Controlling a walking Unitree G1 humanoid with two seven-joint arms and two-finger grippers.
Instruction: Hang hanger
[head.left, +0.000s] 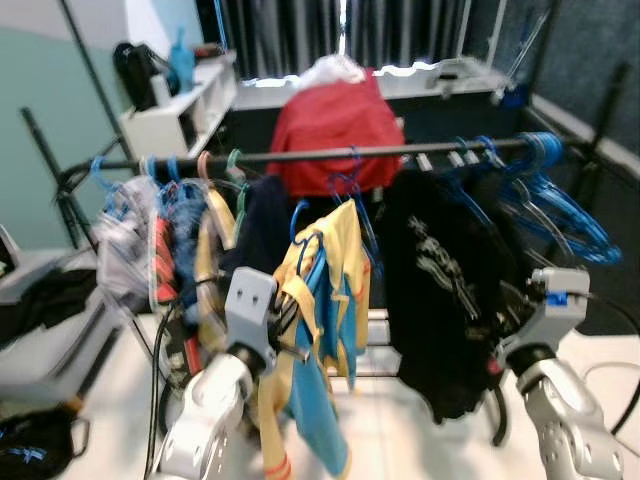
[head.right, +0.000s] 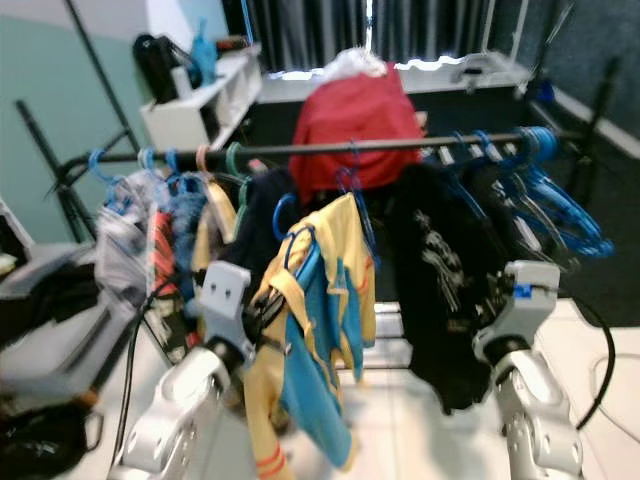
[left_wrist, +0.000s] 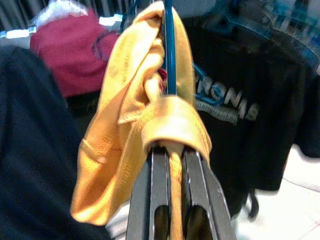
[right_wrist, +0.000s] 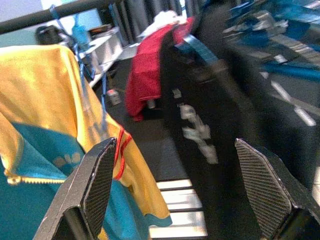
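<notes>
A yellow and blue garment (head.left: 325, 300) hangs on a blue hanger (left_wrist: 169, 50) in front of the dark rail (head.left: 330, 153) of a clothes rack. My left gripper (left_wrist: 170, 150) is shut on the yellow cloth and the hanger at the garment's left shoulder. The hanger's hook (head.left: 350, 180) is below the rail; it does not rest on it. My right gripper (right_wrist: 175, 145) is open with nothing between its fingers, close to a black printed T-shirt (head.left: 440, 270) to the garment's right.
Several clothes (head.left: 170, 235) crowd the rail's left end, and empty blue hangers (head.left: 560, 200) its right end. A red cloth (head.left: 335, 130) lies behind the rack. A white shelf (head.left: 180, 110) stands at the back left, and a black bag (head.left: 35, 445) lies on the floor.
</notes>
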